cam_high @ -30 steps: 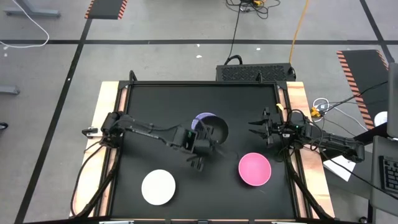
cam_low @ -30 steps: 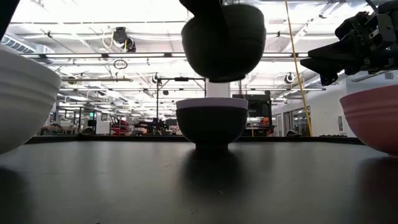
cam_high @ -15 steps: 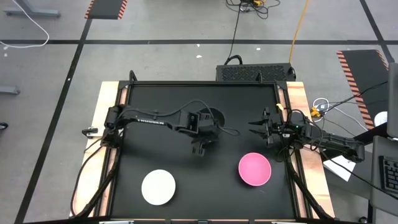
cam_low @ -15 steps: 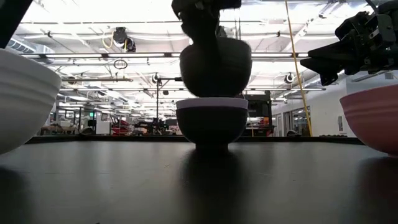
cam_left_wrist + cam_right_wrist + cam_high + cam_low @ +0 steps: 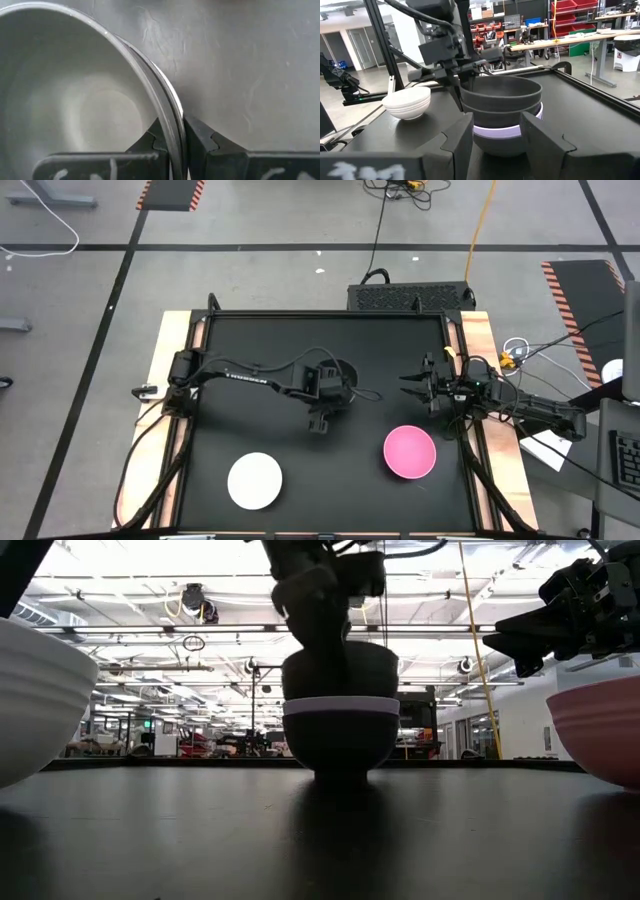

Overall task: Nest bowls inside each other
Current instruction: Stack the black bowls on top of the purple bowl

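Mid-table stands a stack: a black bowl [image 5: 340, 748] at the bottom with the lavender bowl [image 5: 340, 706] nested in it. My left gripper [image 5: 172, 142], seen from the side [image 5: 461, 82], is shut on another black bowl [image 5: 340, 670], whose lower part is sunk inside the lavender rim [image 5: 506, 131]. Whether it rests there I cannot tell. From above, the arm hides most of the stack [image 5: 346, 372]. The white bowl [image 5: 254, 480] and the pink bowl [image 5: 410, 452] stand alone on their bases. My right gripper [image 5: 412, 390] waits open by the table's right edge. My left gripper pinches the black bowl's rim [image 5: 169, 127], one finger [image 5: 150, 145] inside the bowl and one finger [image 5: 202, 142] outside. It has the side of the rim toward the table's near left. The fingers slant steeply down from above. The bowl sits upright, mouth up, over the stack.
The black table top [image 5: 250, 340] is framed by wooden side rails [image 5: 170, 330]. The white bowl lies near left and the pink bowl near right of the stack, with bare surface between them and behind the stack. My right arm lies over the right rail [image 5: 520, 408].
My left gripper has gone down and toward the table's far edge with the black bowl, staying shut. The bowl hung clear above and in front of the stack; now it is centred over it, its base sunk below the lavender rim.
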